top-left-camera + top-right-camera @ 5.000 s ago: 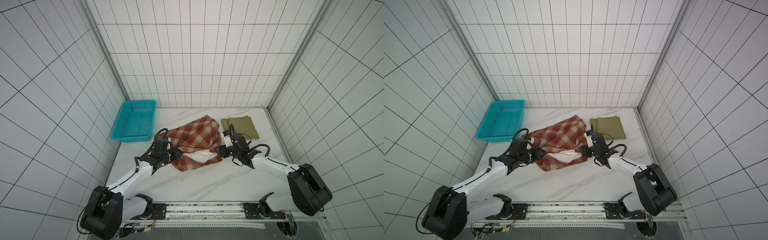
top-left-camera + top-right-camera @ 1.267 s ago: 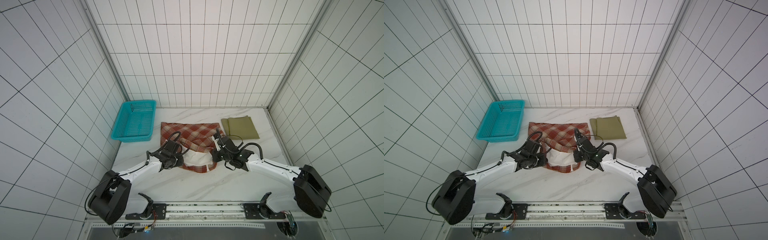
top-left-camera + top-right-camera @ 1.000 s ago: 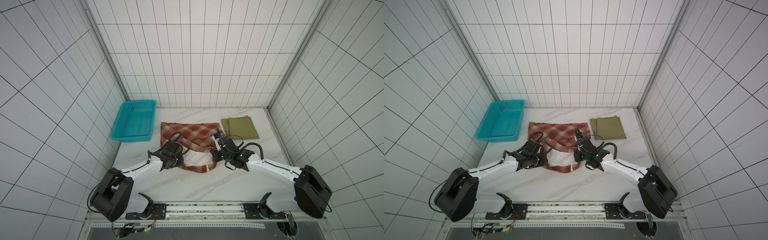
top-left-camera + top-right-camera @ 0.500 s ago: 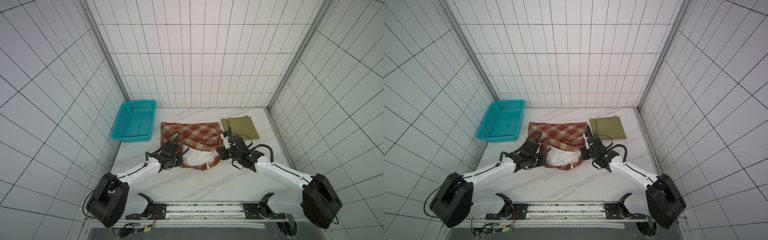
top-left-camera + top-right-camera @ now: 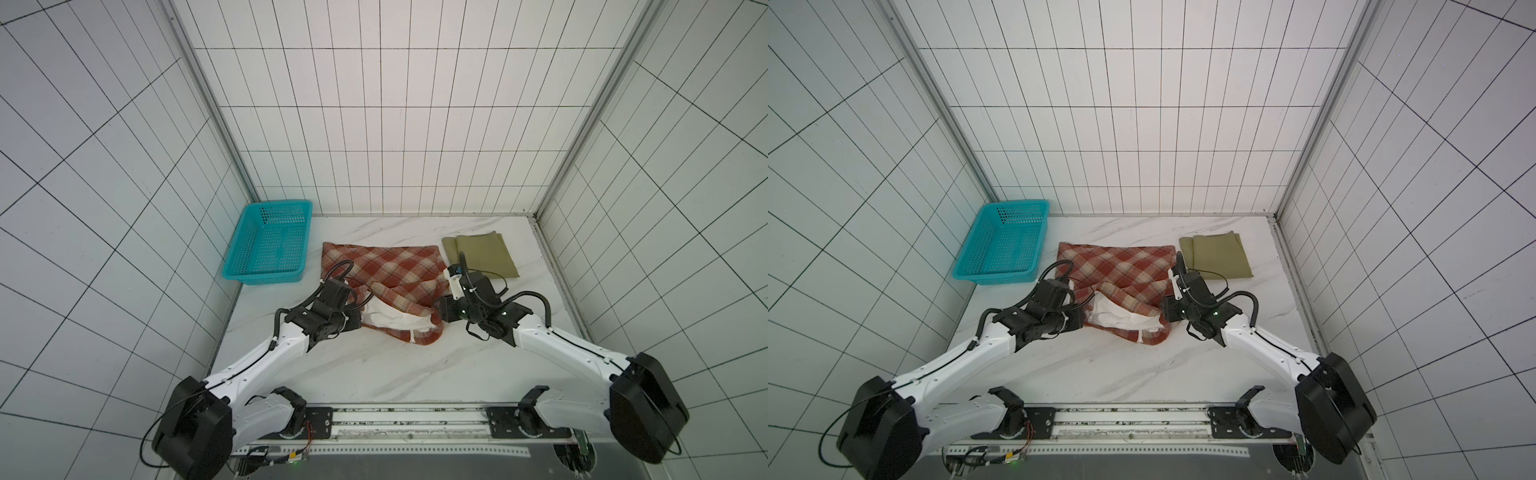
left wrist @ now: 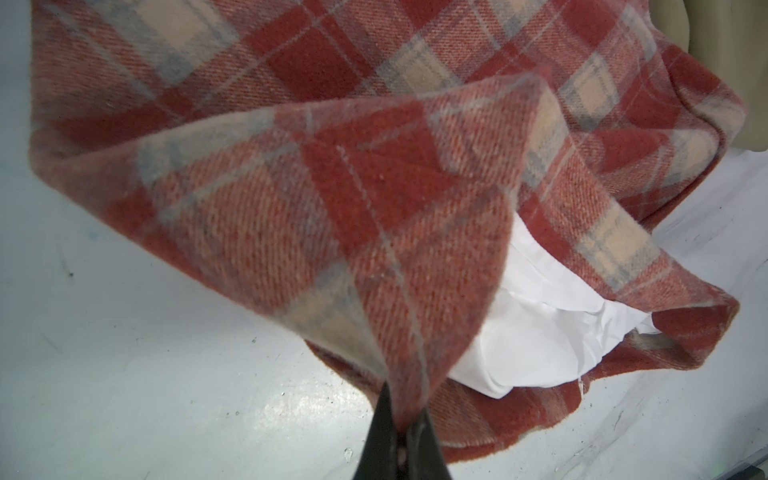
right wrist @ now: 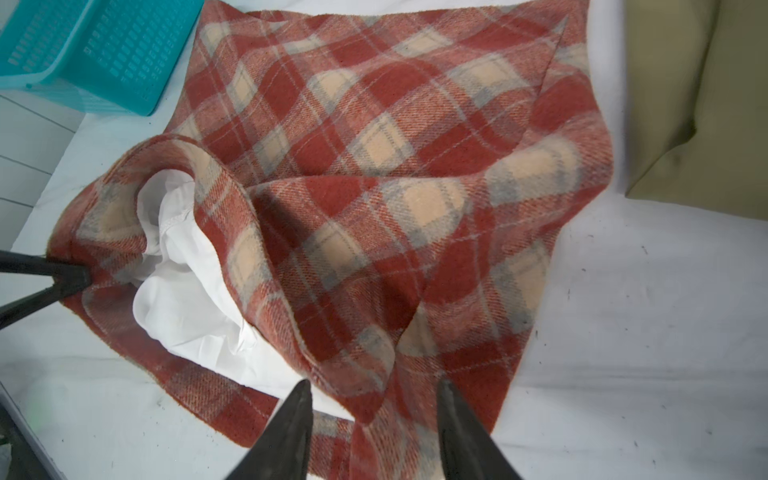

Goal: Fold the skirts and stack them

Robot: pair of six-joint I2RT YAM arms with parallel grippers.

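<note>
The red-and-cream plaid skirt [image 5: 386,264] [image 5: 1121,264] lies mid-table, its near hem gaping so the white lining [image 6: 540,332] [image 7: 187,299] shows. At the hem's left corner my left gripper [image 5: 360,321] [image 5: 1084,321] [image 6: 405,415] is shut on the plaid cloth and holds that corner raised. My right gripper [image 5: 440,311] [image 5: 1165,311] [image 7: 372,388] stands open at the hem's right corner, with a plaid fold [image 7: 374,399] lying loose between its fingers. The folded olive skirt [image 5: 484,254] [image 5: 1221,254] [image 7: 706,104] lies flat at the back right, beside the plaid one.
A teal perforated basket [image 5: 262,276] [image 5: 994,276] [image 7: 83,50] stands at the back left against the wall. Tiled walls close in the white marble table [image 5: 395,365] on three sides. Bare tabletop runs along the front, near the arm bases.
My right gripper is a little less open than before, still at the plaid hem. My left gripper has shut on the hem's left corner.
</note>
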